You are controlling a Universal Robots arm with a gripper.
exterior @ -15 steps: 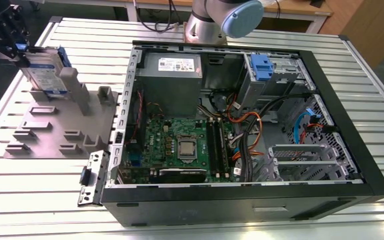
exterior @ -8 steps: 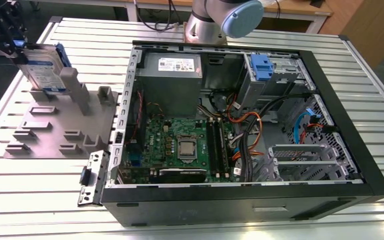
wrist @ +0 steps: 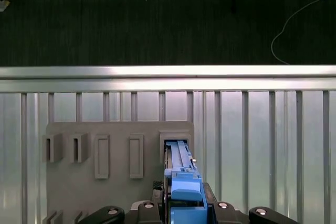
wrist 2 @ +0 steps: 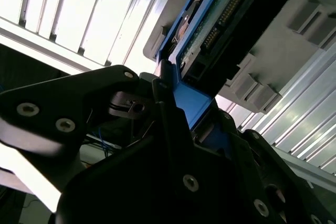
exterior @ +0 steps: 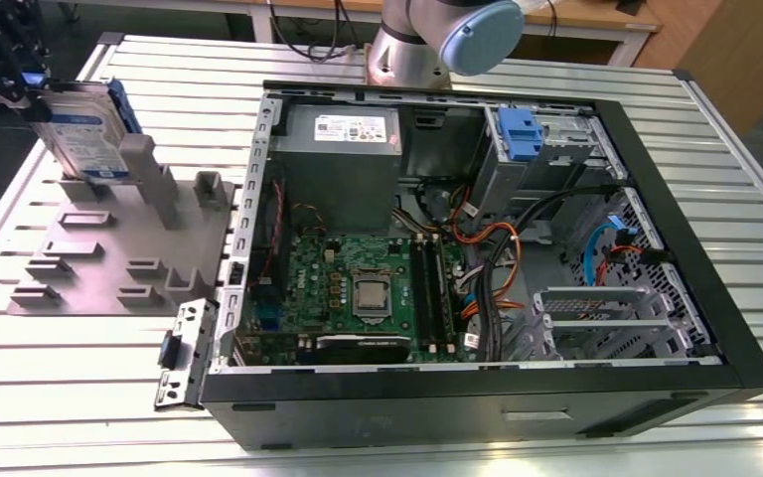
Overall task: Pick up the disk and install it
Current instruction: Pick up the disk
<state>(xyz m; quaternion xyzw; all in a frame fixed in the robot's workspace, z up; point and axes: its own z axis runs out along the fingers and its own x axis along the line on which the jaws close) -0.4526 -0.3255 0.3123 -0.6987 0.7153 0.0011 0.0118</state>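
Observation:
The disk (exterior: 86, 134) stands on edge in a slot of the grey holder block (exterior: 103, 253) at the exterior view's left, silver with a white-and-blue label and blue rails. My gripper (exterior: 37, 91) comes in from the exterior view's upper left and is shut on the disk's top edge. In the first wrist view the disk's blue rail (wrist: 182, 179) runs edge-on down into the block's end slot, between the black fingers (wrist: 152, 205). The second wrist view shows the disk's green circuit board (wrist 2: 218, 27) and blue rail (wrist 2: 191, 100) clamped in the gripper (wrist 2: 181, 111).
An open black computer case (exterior: 699, 248) lies at the exterior view's right, with a motherboard (exterior: 355, 288), a power supply (exterior: 342, 129), orange and black cables (exterior: 488, 238) and a blue-fronted drive bay (exterior: 520, 134). The arm's base (exterior: 435, 40) stands behind it. Everything rests on a slatted aluminium table (exterior: 739, 159).

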